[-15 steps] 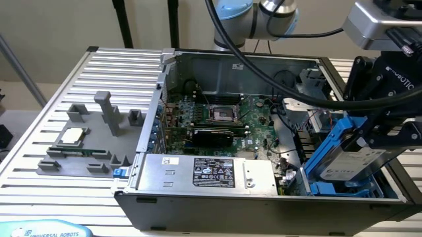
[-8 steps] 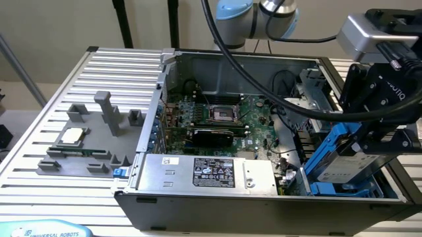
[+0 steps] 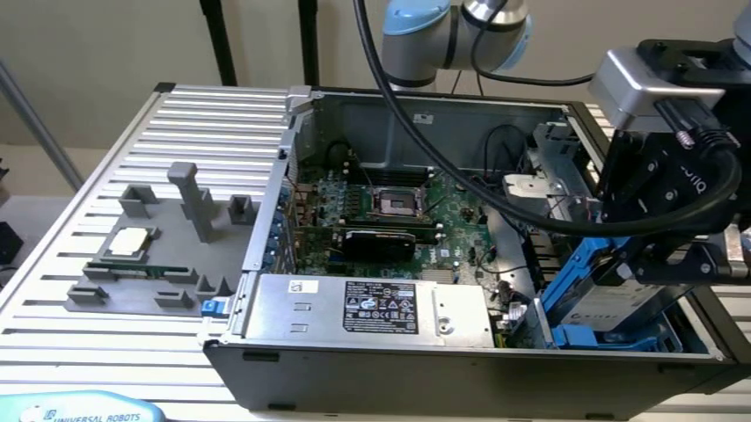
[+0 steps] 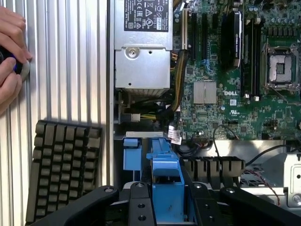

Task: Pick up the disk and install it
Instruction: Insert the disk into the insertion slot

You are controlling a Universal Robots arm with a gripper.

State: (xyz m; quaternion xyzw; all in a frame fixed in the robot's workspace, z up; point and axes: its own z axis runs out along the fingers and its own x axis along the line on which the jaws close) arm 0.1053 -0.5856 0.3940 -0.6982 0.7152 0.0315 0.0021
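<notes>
The gripper (image 3: 643,268) is hiding the disk's upper part, and the frame edge is cutting off a hand (image 4: 10,56). The jaws are clamping the disk (image 3: 613,303) by its bright blue plastic carrier (image 4: 167,181). The flat silver-gray disk with its white label is tilting inside the open metal computer case (image 3: 470,374), at the exterior view's right end.

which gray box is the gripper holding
The disk, the blue-framed one in the gripper; the larger black-labelled power supply lies apart from it.
</notes>
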